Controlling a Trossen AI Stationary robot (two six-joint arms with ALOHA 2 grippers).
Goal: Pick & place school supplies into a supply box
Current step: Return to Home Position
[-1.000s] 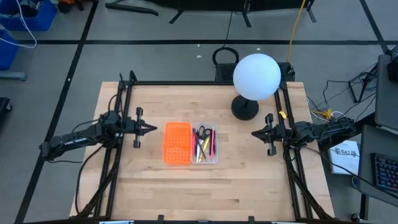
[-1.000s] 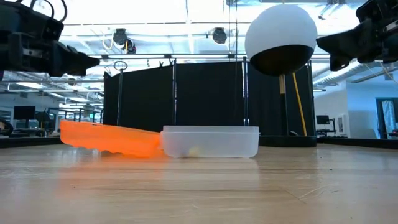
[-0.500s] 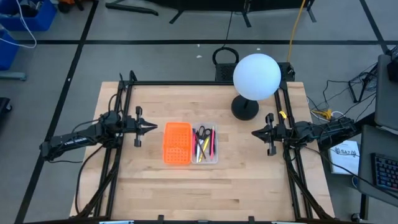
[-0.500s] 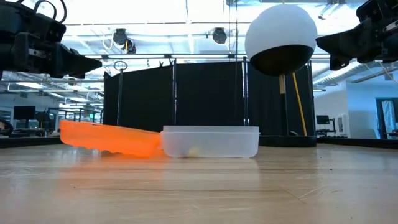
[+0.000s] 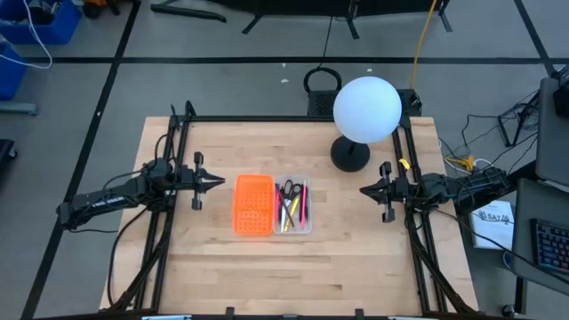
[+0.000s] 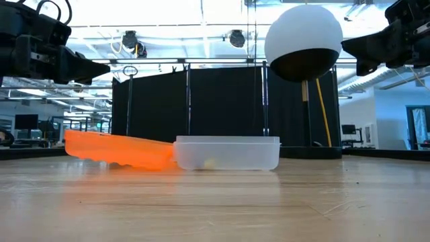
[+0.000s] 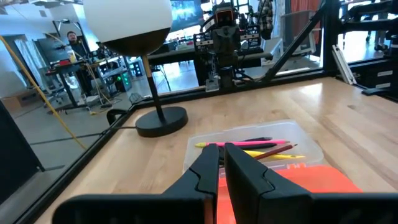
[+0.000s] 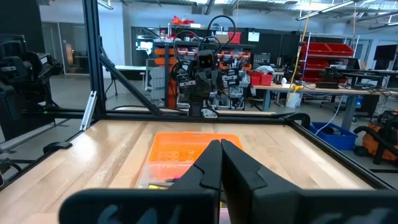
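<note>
The clear supply box [image 5: 293, 207] sits on the table's middle. Inside it lie the black-handled scissors [image 5: 287, 188] and several pens [image 5: 299, 206]; the left wrist view shows a pink pen [image 7: 249, 144] and a yellow one [image 7: 273, 157] in the box. My left gripper [image 5: 219, 182] hovers shut, left of the box, above the table. My right gripper [image 5: 363, 189] hovers shut on the box's right, equally high [image 6: 345, 46]. Neither touches anything.
An orange perforated panel [image 5: 253, 204] lies against the box's left side, and looks tilted in the low view [image 6: 117, 149]. A lamp with a white globe [image 5: 366, 108] and a black base [image 5: 349, 156] stands at the far right. Black frame rails run along the table's edges.
</note>
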